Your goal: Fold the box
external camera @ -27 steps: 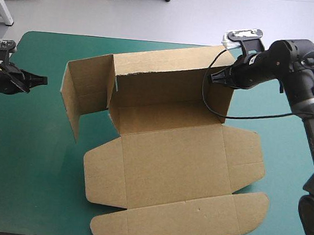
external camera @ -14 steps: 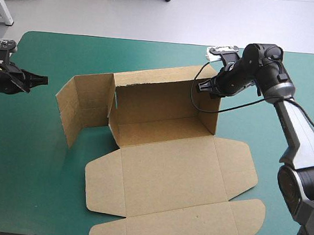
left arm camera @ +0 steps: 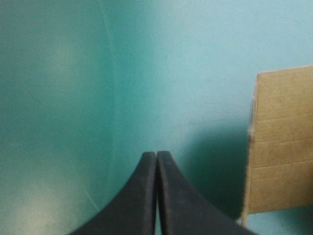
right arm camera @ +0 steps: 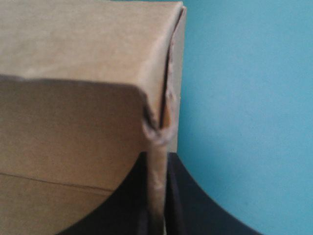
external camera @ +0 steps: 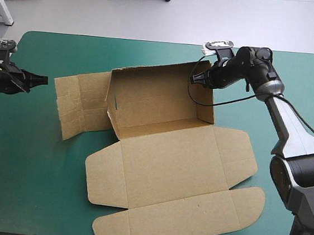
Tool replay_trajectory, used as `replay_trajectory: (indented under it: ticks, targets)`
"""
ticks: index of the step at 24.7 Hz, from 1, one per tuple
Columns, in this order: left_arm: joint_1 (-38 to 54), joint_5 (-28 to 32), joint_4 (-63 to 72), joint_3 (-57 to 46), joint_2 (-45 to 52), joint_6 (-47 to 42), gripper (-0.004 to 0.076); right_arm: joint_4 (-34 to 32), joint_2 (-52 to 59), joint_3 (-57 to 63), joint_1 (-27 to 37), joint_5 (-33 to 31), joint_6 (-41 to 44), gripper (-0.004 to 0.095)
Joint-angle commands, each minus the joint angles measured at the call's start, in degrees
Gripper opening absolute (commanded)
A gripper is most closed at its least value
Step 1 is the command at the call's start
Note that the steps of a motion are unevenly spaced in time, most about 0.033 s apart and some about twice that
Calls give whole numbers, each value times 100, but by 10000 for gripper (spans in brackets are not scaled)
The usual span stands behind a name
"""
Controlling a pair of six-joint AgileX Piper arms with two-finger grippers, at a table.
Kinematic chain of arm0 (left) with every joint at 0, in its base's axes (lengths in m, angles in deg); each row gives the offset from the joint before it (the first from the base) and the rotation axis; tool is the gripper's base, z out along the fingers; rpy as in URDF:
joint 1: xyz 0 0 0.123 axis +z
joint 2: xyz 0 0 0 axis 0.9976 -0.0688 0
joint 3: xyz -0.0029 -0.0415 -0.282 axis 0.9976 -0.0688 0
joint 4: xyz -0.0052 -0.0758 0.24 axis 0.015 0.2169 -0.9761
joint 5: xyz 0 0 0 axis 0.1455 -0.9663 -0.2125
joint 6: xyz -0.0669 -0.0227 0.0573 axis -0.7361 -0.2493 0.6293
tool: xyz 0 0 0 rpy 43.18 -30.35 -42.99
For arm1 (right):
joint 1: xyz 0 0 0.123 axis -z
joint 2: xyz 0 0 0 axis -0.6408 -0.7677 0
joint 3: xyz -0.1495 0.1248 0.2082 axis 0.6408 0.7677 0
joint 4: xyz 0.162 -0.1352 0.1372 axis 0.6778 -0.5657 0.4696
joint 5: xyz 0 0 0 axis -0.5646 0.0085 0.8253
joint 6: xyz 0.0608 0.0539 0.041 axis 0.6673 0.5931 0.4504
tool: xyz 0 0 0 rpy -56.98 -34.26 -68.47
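The flat-cut brown cardboard box lies in the middle of the table with the teal-green cover. Its rear wall is raised and its front panels lie flat toward the near edge. The right pincer, with two black fin-shaped fingers, is clamped on the board at the far right corner, where the rear wall meets the right end flap. The right wrist view shows the thin board edge pinched between them.

As I judge it, the step in hand is squaring this corner. The flap wants swinging along its crease until it stands at a right angle to the wall, with a light, even pull (a hard tug would likely drag the whole sheet across the cover). The left end flap splays outward, low and leaning, so it probably needs the same treatment next.

The right arm reaches far forward over the table's right side, elbow bent and wrist turned inward toward the box. The left pincer is closed on nothing, its tips meeting in a point. It hovers near the table's left edge, aimed at the left end flap and well apart from it.
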Motion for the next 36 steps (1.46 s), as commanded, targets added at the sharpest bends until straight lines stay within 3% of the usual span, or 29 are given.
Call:
replay_trajectory:
  ticks: [1,4,6,10,11,16,27,36]
  targets:
    - [18,237,139,149,177,9,-8,40,215,-96,26,211,-149,0]
    - [18,237,139,149,177,9,-9,40,215,-96,26,119,-200,18]
    - [18,237,139,149,177,9,-9,180,225,-96,26,81,-334,112]
    - [18,205,139,149,177,9,-9,377,225,-96,26,67,-448,519]
    - [18,190,139,149,177,9,-9,390,236,-96,26,43,-448,555]
    - [18,177,139,149,177,9,-9,481,432,-96,26,5,-448,561]
    - [18,142,139,149,177,9,-9,471,1273,-36,26,-860,-280,558]
    - [18,152,139,149,177,9,-9,208,1326,356,26,-654,-217,558]
